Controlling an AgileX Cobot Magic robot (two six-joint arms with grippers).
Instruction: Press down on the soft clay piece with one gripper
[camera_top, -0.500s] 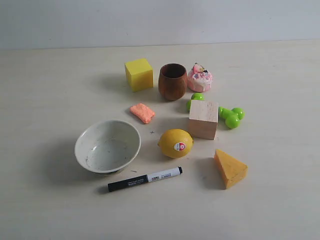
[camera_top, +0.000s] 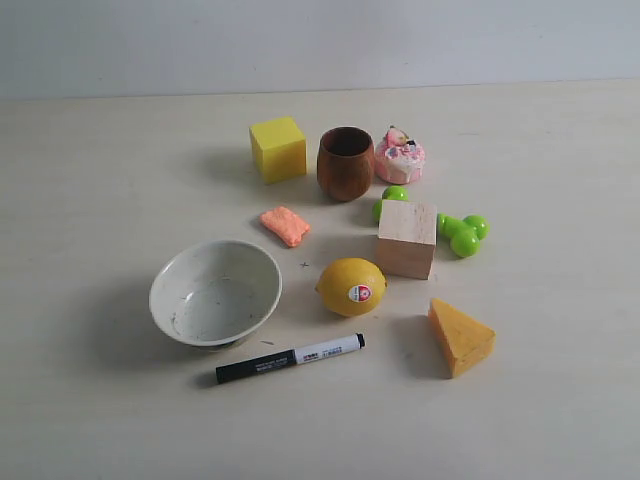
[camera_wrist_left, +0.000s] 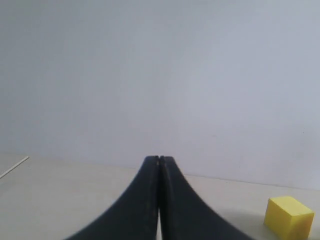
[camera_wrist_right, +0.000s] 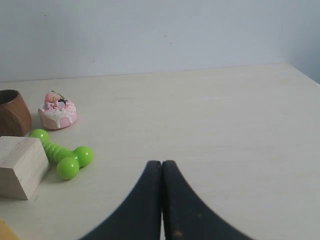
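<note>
Left wrist view: left claw (camera_wrist_left: 159, 161), clenched, tips pressed together, holding nothing. Right wrist view: right claw (camera_wrist_right: 161, 163), likewise clenched and empty. Exterior view, table (camera_top: 100, 180), one of each:
- soft clay piece (camera_top: 285, 225), lying between yellow cube (camera_top: 277, 148) and bowl (camera_top: 215, 293), touching neither
- wooden cup (camera_top: 345, 163)
- toy cake (camera_top: 399, 156)
- green dumbbell (camera_top: 460, 233), partly behind wooden block (camera_top: 406, 238)
- lemon (camera_top: 351, 287)
- marker (camera_top: 290, 358)
- orange wedge (camera_top: 460, 337)

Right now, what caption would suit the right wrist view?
Right gripper, shut, over a table with green dumbbell, pink cake, wooden block and brown cup.
</note>
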